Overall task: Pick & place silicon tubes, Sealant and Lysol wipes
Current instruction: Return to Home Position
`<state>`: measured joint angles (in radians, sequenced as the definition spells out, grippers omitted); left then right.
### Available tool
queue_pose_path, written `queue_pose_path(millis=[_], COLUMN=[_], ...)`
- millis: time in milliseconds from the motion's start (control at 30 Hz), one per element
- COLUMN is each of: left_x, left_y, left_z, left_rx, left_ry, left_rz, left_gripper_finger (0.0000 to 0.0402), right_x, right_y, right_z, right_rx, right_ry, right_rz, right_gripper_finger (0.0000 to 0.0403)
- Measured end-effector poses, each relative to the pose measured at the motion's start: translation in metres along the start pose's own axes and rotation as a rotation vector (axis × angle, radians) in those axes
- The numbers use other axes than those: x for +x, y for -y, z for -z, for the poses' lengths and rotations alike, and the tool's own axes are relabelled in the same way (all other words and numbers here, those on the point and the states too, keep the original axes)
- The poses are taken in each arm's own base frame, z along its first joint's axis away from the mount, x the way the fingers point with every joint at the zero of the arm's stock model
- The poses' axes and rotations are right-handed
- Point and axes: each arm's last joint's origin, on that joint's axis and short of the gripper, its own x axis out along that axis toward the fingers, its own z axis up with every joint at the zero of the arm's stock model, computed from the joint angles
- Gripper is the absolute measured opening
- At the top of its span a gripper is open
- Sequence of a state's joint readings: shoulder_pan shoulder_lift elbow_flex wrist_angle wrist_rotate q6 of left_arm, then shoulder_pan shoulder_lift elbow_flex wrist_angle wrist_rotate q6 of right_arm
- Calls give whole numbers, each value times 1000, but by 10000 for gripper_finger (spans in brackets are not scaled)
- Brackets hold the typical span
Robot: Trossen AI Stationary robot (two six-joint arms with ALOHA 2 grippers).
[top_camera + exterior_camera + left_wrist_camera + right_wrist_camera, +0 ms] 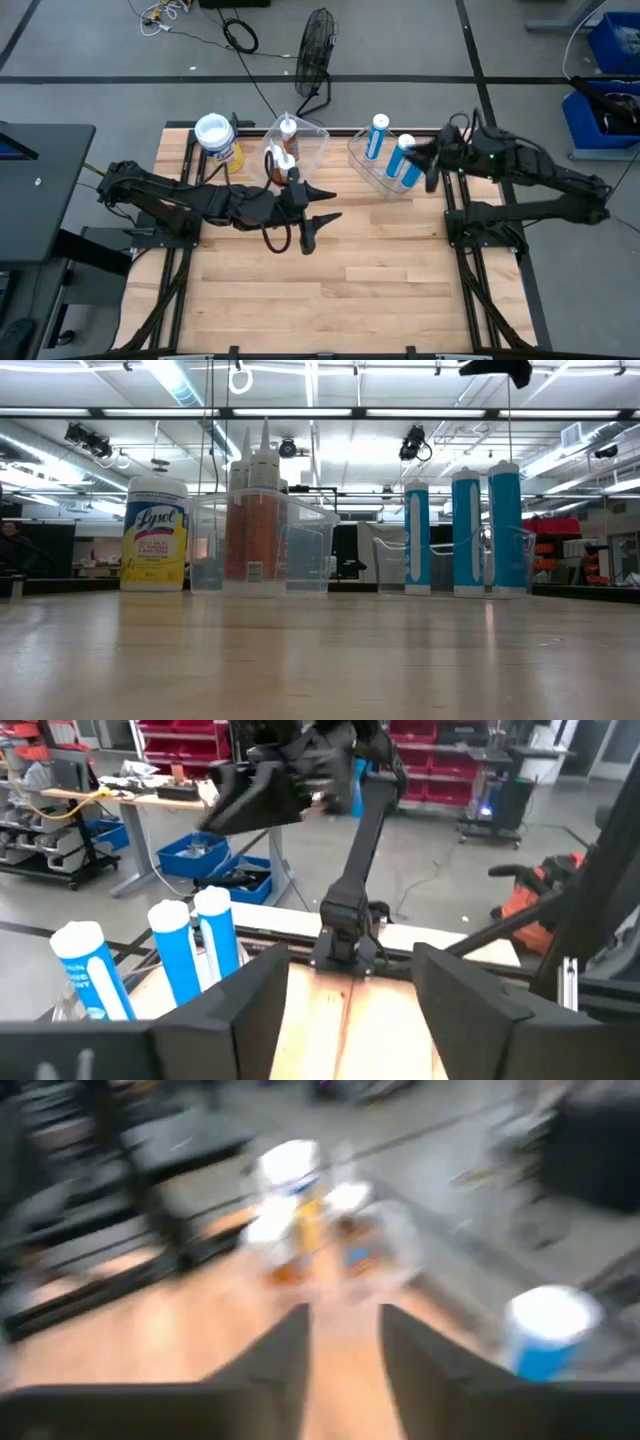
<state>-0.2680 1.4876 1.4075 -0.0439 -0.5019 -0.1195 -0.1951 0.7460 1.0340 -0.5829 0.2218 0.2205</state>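
The Lysol wipes [218, 138] are standing upright beside the clear bin [318, 130], near the left gripper [325, 205], which is about half open, empty. The right gripper [428, 165], slightly parted too, is hovering farther off. The canister is probably light, stiff and slippery; gripping its yellow body seems best.

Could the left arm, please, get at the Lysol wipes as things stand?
Probably yes. The Lysol wipes stand uncovered beside the transparent bin. The left gripper is open and empty but points away, so it would have to turn round. The right gripper hangs far off.
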Motion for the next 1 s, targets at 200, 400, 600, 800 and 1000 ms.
queue_pose_path(millis=[200, 400, 600, 800, 1000], left_x=[3, 7, 17, 27, 16], left_y=[-6, -19, -34, -43, -52], left_z=[9, 19, 33, 56, 69], left_rx=[42, 73, 61, -12, -21], left_ry=[-94, -211, -209, -115, -72], left_rz=[33, 43, 31, 92, 97], left_gripper_finger=[154, 62, 7, 5, 6], right_x=[-6, -11, -12, -11, -6], right_y=[-14, -26, -31, -32, -34], right_z=[14, 17, 19, 20, 23], right_rx=[41, 12, -5, -8, -14], right_ry=[-176, -180, -179, -198, -233], right_rz=[-235, -283, -282, -285, -275], right_gripper_finger=[13, 5, 4, 2, 2])
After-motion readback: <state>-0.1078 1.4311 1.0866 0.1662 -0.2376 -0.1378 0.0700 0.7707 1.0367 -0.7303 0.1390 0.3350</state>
